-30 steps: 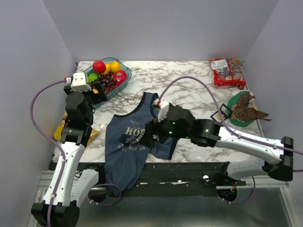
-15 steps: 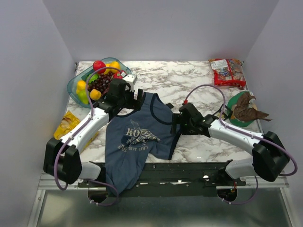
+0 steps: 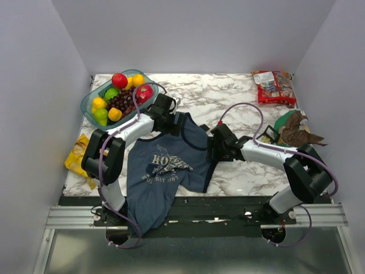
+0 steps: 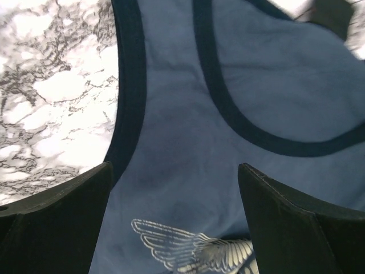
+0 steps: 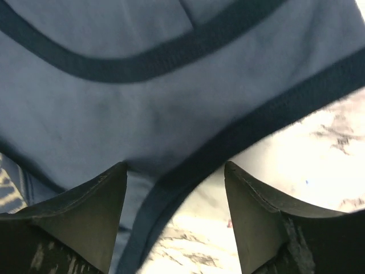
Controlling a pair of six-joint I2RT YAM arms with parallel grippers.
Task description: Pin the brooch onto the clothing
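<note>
The slate-blue tank top (image 3: 165, 171) lies flat on the marble table, its hem hanging over the front edge. My left gripper (image 3: 173, 124) is open and empty over the top's left shoulder. In the left wrist view (image 4: 175, 171) its jaws straddle blue cloth (image 4: 182, 114) just above the pale print (image 4: 188, 251). My right gripper (image 3: 211, 149) is open and empty at the top's right side. In the right wrist view (image 5: 175, 168) its jaws straddle the navy armhole trim (image 5: 228, 137). The brooch does not show in any view.
A teal bowl of fruit (image 3: 91, 103) stands at the back left. A yellow packet (image 3: 77, 157) lies at the left edge. A red snack bag (image 3: 274, 85) is at the back right. A green plate (image 3: 280, 123) and a small black-framed box (image 3: 268, 134) sit behind the right arm.
My left arm swung from the fruit bowl down onto the top's left shoulder. My right gripper drew back from the chest print to the top's right edge. The top now lies flatter.
</note>
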